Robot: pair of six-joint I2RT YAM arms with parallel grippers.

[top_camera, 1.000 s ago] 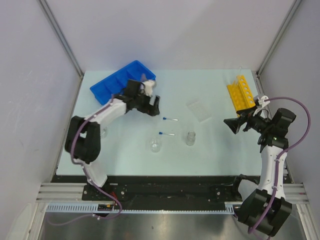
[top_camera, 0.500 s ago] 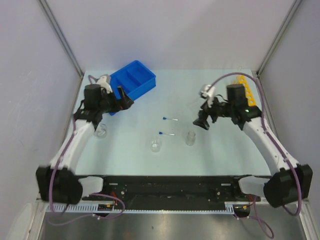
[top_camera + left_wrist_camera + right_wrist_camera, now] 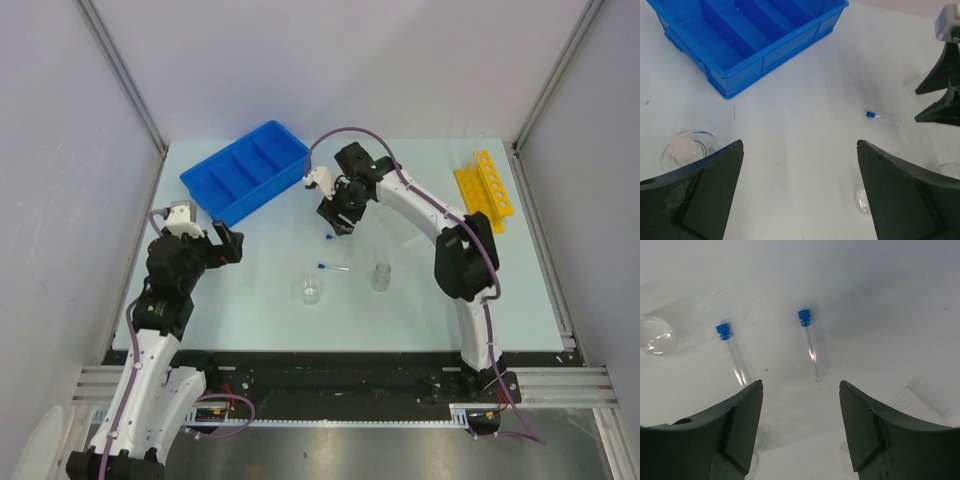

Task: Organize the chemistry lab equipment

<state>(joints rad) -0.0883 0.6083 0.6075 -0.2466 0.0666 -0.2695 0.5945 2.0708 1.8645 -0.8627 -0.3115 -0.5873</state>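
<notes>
The blue divided tray (image 3: 245, 170) sits at the back left and the yellow holed rack (image 3: 484, 188) at the back right. Two thin blue-capped tubes lie mid-table, one (image 3: 330, 237) (image 3: 812, 345) just ahead of my open, empty right gripper (image 3: 338, 218) (image 3: 800, 385), the other (image 3: 333, 267) (image 3: 735, 352) nearer the front. A small glass beaker (image 3: 312, 290) and a vial (image 3: 381, 276) stand just nearer the front than them. My left gripper (image 3: 227, 243) (image 3: 800, 145) is open and empty over bare table in front of the tray (image 3: 755, 35). The clear plate is partly hidden behind my right arm.
Another small clear glass (image 3: 687, 150) stands beside the left finger, hidden by the arm from above. The right gripper's fingers (image 3: 940, 85) show at the left wrist view's right edge. Grey walls enclose the table on three sides.
My right gripper has swung left from near the plate to above the upper blue-capped tube. My left gripper has drawn back from the tray toward the near left.
</notes>
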